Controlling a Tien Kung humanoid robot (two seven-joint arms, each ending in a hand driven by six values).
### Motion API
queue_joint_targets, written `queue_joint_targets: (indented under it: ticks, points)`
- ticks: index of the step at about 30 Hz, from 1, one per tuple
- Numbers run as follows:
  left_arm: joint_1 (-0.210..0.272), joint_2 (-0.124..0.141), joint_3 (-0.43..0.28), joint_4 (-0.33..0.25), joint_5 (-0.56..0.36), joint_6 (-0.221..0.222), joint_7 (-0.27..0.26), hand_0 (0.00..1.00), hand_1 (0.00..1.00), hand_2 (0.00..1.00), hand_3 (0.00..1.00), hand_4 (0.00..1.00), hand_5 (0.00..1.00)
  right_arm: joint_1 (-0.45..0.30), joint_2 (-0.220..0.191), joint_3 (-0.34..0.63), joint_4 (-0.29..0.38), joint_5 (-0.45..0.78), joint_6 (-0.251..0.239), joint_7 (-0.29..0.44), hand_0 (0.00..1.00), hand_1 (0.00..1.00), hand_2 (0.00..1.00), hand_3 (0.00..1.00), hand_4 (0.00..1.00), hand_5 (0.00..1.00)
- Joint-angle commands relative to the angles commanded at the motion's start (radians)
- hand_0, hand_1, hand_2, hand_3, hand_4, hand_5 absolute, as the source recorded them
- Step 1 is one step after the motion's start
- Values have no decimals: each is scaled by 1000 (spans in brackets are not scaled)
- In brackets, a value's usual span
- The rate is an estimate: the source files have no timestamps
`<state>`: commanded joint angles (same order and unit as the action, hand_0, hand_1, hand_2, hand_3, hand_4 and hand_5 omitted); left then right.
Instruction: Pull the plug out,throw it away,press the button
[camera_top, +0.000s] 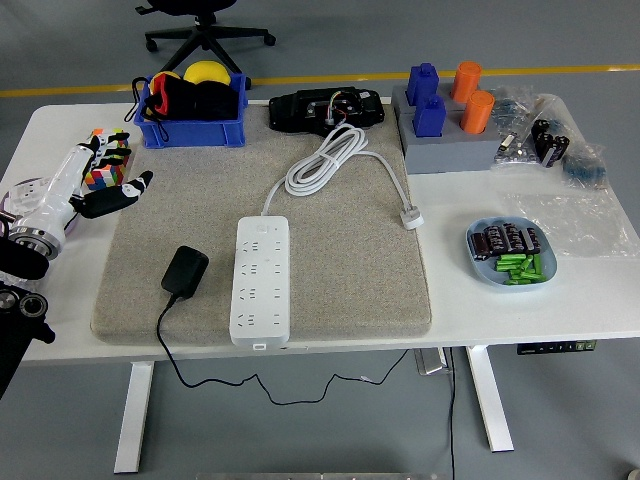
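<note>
A white power strip (261, 281) lies lengthwise on the grey felt mat (350, 260), with its white cord (326, 160) coiled behind it and the cord's plug (411, 216) lying loose on the mat. A black adapter plug (184, 271) lies on the mat left of the strip, apart from it, its black cable hanging over the table's front edge. My left hand (110, 185) hovers at the table's left edge, fingers spread and empty, well left of the adapter. My right hand is out of view.
A colourful cube (100, 172) sits behind my left hand. A blue bin (190, 126) and a black device (322, 108) stand at the back. Blue and orange blocks (445, 110) stand back right. A blue dish (511, 254) of small parts is at right.
</note>
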<state>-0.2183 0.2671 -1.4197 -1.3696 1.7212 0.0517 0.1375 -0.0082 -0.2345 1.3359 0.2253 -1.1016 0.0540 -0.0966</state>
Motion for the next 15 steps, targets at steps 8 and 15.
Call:
queue_joint_targets:
  ticks: [8, 15]
  points:
    - [-1, -2, 0, -1, 0, 0, -1, 825, 754, 783, 856, 726, 290, 1, 1, 2, 1, -4, 1, 0, 701, 676, 660, 617, 709, 488]
    - [1, -1, -2, 0, 0, -1, 1, 825, 753, 783, 856, 725, 287, -1, 0, -1, 1, 0, 0, 0, 701, 675, 660, 617, 708, 488]
